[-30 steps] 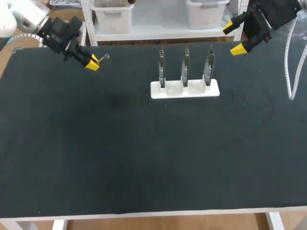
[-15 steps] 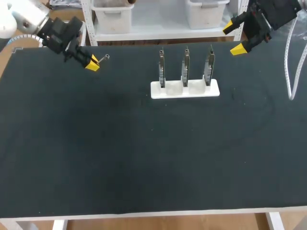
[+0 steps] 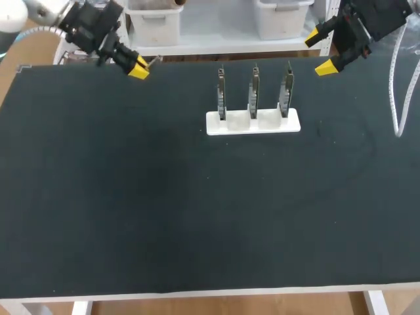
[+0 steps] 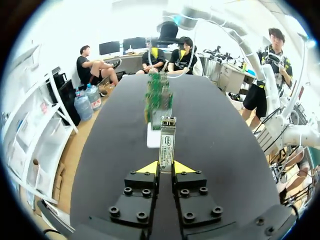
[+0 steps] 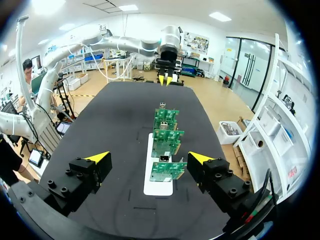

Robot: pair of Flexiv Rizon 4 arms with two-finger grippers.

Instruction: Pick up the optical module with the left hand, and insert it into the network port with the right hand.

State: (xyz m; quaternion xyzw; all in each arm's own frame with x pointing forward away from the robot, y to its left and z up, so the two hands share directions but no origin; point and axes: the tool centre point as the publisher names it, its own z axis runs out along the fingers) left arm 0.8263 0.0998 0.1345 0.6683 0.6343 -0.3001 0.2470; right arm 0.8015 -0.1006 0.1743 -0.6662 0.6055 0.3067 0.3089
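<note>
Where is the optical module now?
The optical module is held in the left gripper, over the far edge of the table, on the left in the head view, left of the white holder.

The bench is matt black — the stand on it white, its boards green. The optical module is silver-grey; the fingers black with yellow tips.

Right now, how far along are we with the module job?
Done: the left hand is shut on the optical module, lifted off the table at its far left. In hand: holding it aloft; the right hand hangs open and empty at far right. Left: the handover, then plugging it into one of the boards in the white stand.
</note>
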